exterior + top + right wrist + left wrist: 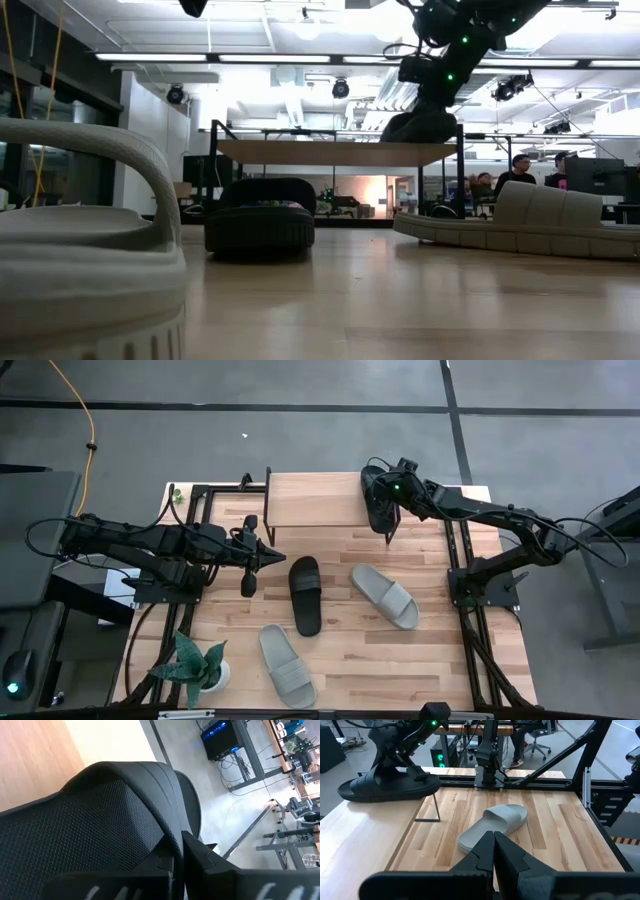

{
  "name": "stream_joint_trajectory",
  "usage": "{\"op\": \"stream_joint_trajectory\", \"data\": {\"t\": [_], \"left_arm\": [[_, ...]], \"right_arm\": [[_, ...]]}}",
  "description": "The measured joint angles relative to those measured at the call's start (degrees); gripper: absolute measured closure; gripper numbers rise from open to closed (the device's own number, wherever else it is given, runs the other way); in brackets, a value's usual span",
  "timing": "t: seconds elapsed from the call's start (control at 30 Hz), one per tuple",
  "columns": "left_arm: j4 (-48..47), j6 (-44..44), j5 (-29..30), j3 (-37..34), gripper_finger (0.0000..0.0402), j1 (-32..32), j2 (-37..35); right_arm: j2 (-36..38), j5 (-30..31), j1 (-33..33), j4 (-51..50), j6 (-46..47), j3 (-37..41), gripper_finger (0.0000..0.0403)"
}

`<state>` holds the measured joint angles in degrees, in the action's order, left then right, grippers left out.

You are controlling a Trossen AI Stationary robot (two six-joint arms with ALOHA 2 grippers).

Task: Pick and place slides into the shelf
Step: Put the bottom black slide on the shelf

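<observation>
The shelf [310,500] stands at the table's far edge, with a light plank top on thin black legs. My right gripper [390,492] is over its right end, shut on a black slide [378,500] that shows in the low view as the black slide [420,125] on the plank. The second black slide [306,595] lies sole-down mid-table. One grey slide [385,595] lies to its right and another grey slide [287,665] near the front edge. My left gripper [272,555] is shut and hovers left of the black slide, touching nothing. My right gripper pinches the black slide's wide strap at its edge [167,837] between the two fingers [200,855]. It comes from above, slanting down, as the left wrist view of the black slide [390,785] shows. The slide lies level, its sole on or just above the shelf's right end.
A potted plant [200,665] stands at the table's near left corner. Black frame rails [455,560] run along both table sides. Bare wood lies between the shelf and the slides. People sit in the room beyond [520,170].
</observation>
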<state>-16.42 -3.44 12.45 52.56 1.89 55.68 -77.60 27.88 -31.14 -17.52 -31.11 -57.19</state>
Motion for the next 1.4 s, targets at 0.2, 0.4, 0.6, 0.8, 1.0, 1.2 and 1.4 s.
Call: {"op": "stream_joint_trajectory", "data": {"t": [0.2, 0.4, 0.6, 0.8, 1.0, 1.2, 1.4], "left_arm": [[0.01, 0.00, -0.27, 0.00, 0.0401, 0.00, 0.00], [0.02, -0.02, -1.49, 0.00, 0.0401, 0.02, 0.00], [0.02, -0.03, -1.49, 0.00, 0.0401, 0.01, 0.00], [0.02, -0.02, -1.49, 0.00, 0.0401, 0.00, 0.00], [0.02, -0.02, -1.49, 0.00, 0.0401, 0.00, 0.00], [0.03, -0.02, -1.49, 0.00, 0.0401, 0.00, 0.00], [0.03, -0.02, -1.49, -0.01, 0.0401, 0.00, 0.00]], "right_arm": [[0.00, 0.04, -0.04, -0.97, 0.53, 0.00, 0.0403], [0.00, -0.93, -0.13, -1.64, 1.52, -0.01, 0.0403], [0.00, -0.70, -0.28, -1.99, 1.25, -0.02, 0.0403], [0.02, -1.57, -1.37, -3.18, 1.60, -0.12, 0.0403], [0.02, -3.05, -1.51, -3.81, 1.76, -0.13, 0.0403], [0.02, -3.52, -1.52, -3.96, 2.18, -0.13, 0.0403], [0.02, -4.38, -1.53, -4.28, 2.16, -0.13, 0.0383]]}}
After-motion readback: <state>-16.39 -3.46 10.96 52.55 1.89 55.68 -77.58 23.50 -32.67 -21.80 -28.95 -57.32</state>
